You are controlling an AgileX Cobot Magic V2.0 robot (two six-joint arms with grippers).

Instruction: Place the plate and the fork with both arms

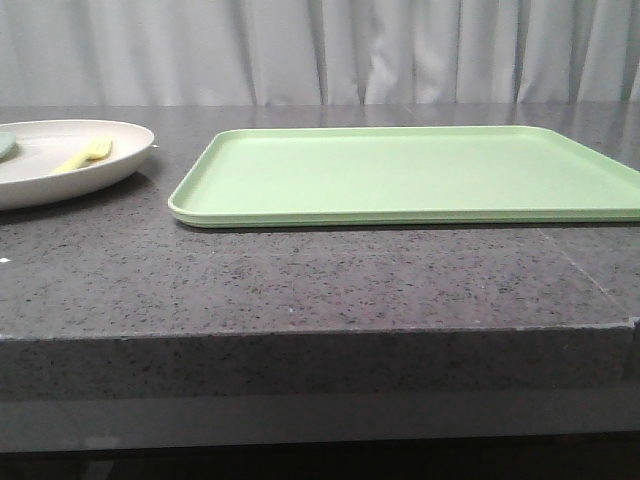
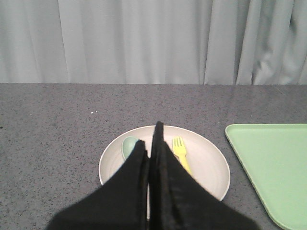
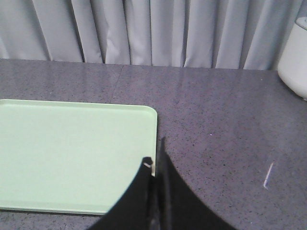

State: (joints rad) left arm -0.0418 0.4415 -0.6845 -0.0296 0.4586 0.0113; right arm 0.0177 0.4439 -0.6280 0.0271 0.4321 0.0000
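The cream-white plate point(image 1: 40, 165) sits at the far left of the dark stone table, cut off by the front view's edge. The pale-yellow fork point(image 1: 85, 156) lies in it. The left wrist view shows the plate point(image 2: 206, 165) with the fork point(image 2: 181, 152) beside a teal-green spoon point(image 2: 128, 146). My left gripper point(image 2: 152, 143) is shut and empty, held high and level, pointing toward the plate. My right gripper point(image 3: 156, 155) is shut and empty, held high and level, pointing past the right edge of the light-green tray point(image 3: 72, 148). Neither gripper shows in the front view.
The light-green tray point(image 1: 410, 172) lies flat right of the plate, its corner showing in the left wrist view point(image 2: 268, 163). A white rounded container point(image 3: 295, 57) stands far right near the grey curtain. The table's front edge point(image 1: 320, 335) runs across the front view.
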